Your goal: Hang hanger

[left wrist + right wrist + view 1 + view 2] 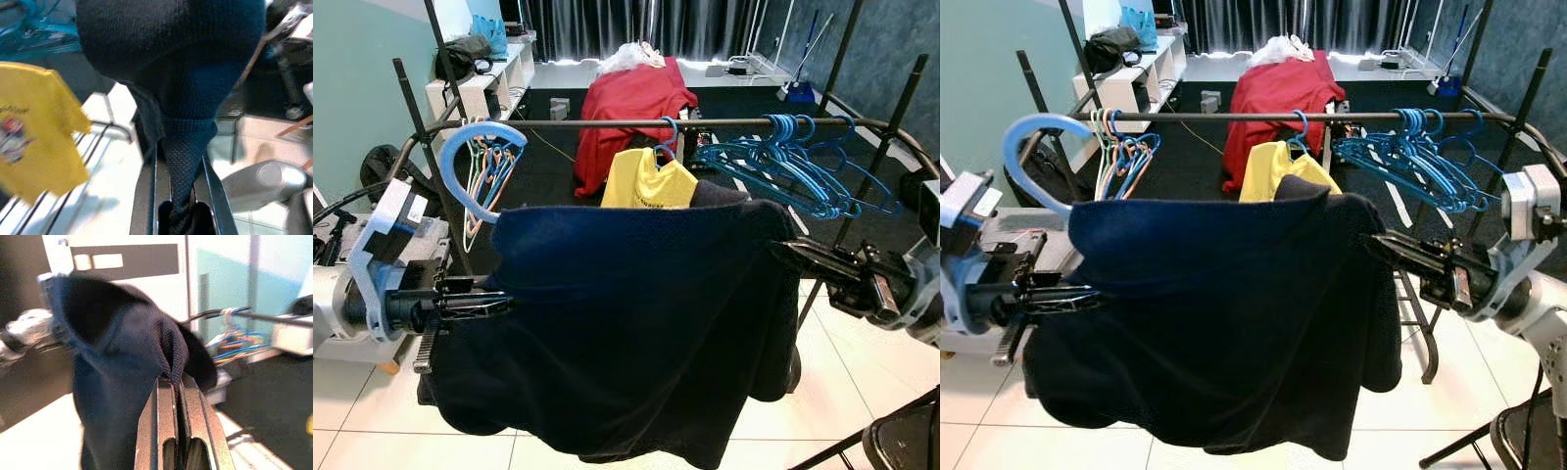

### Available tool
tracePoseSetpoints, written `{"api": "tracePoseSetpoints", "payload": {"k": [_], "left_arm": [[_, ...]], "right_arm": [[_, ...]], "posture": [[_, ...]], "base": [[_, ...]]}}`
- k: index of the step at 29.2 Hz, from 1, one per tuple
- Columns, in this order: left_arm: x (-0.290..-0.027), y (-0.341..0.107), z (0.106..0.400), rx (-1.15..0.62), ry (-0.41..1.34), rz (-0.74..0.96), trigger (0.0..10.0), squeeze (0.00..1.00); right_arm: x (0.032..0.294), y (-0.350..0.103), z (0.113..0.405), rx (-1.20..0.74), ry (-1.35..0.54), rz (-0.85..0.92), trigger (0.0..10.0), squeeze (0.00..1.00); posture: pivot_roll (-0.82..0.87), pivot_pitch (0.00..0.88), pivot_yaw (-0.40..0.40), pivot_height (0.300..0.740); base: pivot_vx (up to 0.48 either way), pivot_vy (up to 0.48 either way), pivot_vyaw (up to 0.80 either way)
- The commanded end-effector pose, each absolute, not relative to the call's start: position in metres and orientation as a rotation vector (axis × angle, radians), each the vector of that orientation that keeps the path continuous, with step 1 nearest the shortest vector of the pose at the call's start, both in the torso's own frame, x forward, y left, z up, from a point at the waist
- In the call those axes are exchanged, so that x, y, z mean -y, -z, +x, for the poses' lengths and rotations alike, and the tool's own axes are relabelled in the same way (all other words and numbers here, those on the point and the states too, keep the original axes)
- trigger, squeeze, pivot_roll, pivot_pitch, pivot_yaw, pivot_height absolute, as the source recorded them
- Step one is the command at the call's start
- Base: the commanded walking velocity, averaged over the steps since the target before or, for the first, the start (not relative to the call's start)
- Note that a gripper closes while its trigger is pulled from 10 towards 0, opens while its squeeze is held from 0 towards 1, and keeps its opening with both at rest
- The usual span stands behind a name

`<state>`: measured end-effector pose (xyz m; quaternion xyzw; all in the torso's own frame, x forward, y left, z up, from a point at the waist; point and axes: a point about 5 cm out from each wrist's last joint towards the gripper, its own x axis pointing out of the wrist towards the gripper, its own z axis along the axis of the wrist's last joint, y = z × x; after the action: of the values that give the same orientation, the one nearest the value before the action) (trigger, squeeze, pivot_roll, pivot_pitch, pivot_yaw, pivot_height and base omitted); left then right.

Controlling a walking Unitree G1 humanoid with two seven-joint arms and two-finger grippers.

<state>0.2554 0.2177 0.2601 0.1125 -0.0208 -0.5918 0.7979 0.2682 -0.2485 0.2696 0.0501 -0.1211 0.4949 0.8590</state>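
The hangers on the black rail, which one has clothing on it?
The blue hanger near the rail's middle, carrying the yellow shirt. The multicoloured bunch of hangers at the left end and the blue bunch of hangers to the right hang bare.

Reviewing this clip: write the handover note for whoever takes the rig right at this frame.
Left claw: shut on the navy garment, at its left edge.
Right claw: shut on the same garment's right edge.
The garment is stretched between both claws in front of the rack rail; a light blue hanger rises at its left shoulder, hook below the rail.
Already on the rail: yellow shirt, blue hangers.
Left: lift and hook the hanger over the rail, release.
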Motion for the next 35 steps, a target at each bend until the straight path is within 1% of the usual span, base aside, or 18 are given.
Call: {"api": "tracePoseSetpoints", "payload": {"k": [1,3,11,12,17,18,19,20,22,23,24,26,27,28,29,30,32,35], "left_arm": [[-0.213,-0.253,0.262,0.017,1.208,0.265,10.0,0.0],[-0.203,-0.247,0.271,-0.004,1.123,0.265,10.0,0.0],[-0.185,-0.239,0.267,-0.033,1.15,0.282,10.0,0.0],[-0.187,-0.234,0.266,-0.068,1.14,0.329,10.0,0.0],[-0.195,-0.23,0.273,-0.111,1.07,0.364,10.0,0.0],[-0.205,-0.229,0.281,-0.146,0.978,0.41,10.0,0.0],[-0.205,-0.229,0.281,-0.146,0.978,0.41,10.0,0.0],[-0.219,-0.23,0.291,-0.178,0.855,0.45,10.0,0.0],[-0.219,-0.23,0.291,-0.178,0.855,0.45,10.0,0.0],[-0.233,-0.234,0.302,-0.197,0.715,0.47,10.0,0.0],[-0.233,-0.234,0.302,-0.197,0.715,0.47,10.0,0.0],[-0.248,-0.245,0.315,-0.194,0.524,0.443,10.0,0.0],[-0.248,-0.245,0.315,-0.194,0.524,0.443,10.0,0.0],[-0.248,-0.25,0.316,-0.173,0.512,0.435,10.0,0.0],[-0.248,-0.25,0.316,-0.173,0.512,0.435,10.0,0.0],[-0.248,-0.254,0.316,-0.158,0.506,0.431,10.0,0.0],[-0.248,-0.254,0.316,-0.158,0.506,0.431,10.0,0.0],[-0.245,-0.263,0.315,-0.114,0.523,0.413,10.0,0.0]], "right_arm": [[0.25,-0.278,0.273,0.306,-0.968,0.067,0.0,0.0],[0.245,-0.284,0.279,0.354,-0.906,0.056,0.0,0.0],[0.236,-0.291,0.284,0.416,-0.838,0.07,0.0,0.0],[0.236,-0.291,0.284,0.418,-0.835,0.062,0.0,0.0],[0.237,-0.292,0.283,0.421,-0.832,0.053,0.0,0.0],[0.239,-0.293,0.282,0.425,-0.826,0.048,0.0,0.0],[0.239,-0.293,0.282,0.425,-0.826,0.048,0.0,0.0],[0.242,-0.293,0.281,0.423,-0.806,0.04,0.0,0.0],[0.242,-0.293,0.281,0.423,-0.806,0.04,0.0,0.0],[0.242,-0.287,0.28,0.402,-0.79,0.035,0.0,0.0],[0.242,-0.287,0.28,0.402,-0.79,0.035,0.0,0.0],[0.229,-0.252,0.278,0.255,-0.796,-0.007,0.0,0.0],[0.229,-0.252,0.278,0.255,-0.796,-0.007,0.0,0.0],[0.224,-0.232,0.277,0.172,-0.794,-0.034,0.0,0.0],[0.224,-0.232,0.277,0.172,-0.794,-0.034,0.0,0.0],[0.218,-0.216,0.277,0.106,-0.788,-0.052,0.0,0.0],[0.218,-0.216,0.277,0.106,-0.788,-0.052,0.0,0.0],[0.208,-0.197,0.277,0.034,-0.794,-0.079,0.0,0.0]], "posture": [[-0.08,0.0,0.009,0.74],[-0.07,0.0,0.009,0.74],[-0.07,0.0,0.008,0.74],[-0.07,0.0,0.007,0.74],[-0.07,0.0,0.007,0.74],[-0.07,0.0,0.007,0.74],[-0.07,0.0,0.007,0.74],[-0.07,0.0,0.009,0.74],[-0.07,0.0,0.009,0.74],[-0.07,0.0,0.009,0.74],[-0.07,0.0,0.009,0.74],[-0.08,0.0,0.012,0.74],[-0.08,0.0,0.012,0.74],[-0.07,0.0,0.013,0.74],[-0.07,0.0,0.013,0.74],[-0.07,0.0,0.013,0.74],[-0.07,0.0,0.013,0.74],[-0.07,0.0,0.013,0.74]], "base": [[0.0,0.0,0.0],[0.0,0.0,0.0],[0.0,0.0,0.0],[0.0,0.0,0.0],[0.0,0.0,0.0],[0.0,0.0,0.0],[0.0,0.0,0.0],[0.0,0.0,0.0],[0.0,0.0,0.0],[0.0,0.0,0.0],[0.0,0.0,0.0],[0.0,0.0,0.0],[0.0,0.0,0.0],[0.0,0.0,0.0],[0.0,0.0,0.0],[0.0,0.0,0.0],[0.0,0.0,0.0],[0.0,0.0,0.0]]}}
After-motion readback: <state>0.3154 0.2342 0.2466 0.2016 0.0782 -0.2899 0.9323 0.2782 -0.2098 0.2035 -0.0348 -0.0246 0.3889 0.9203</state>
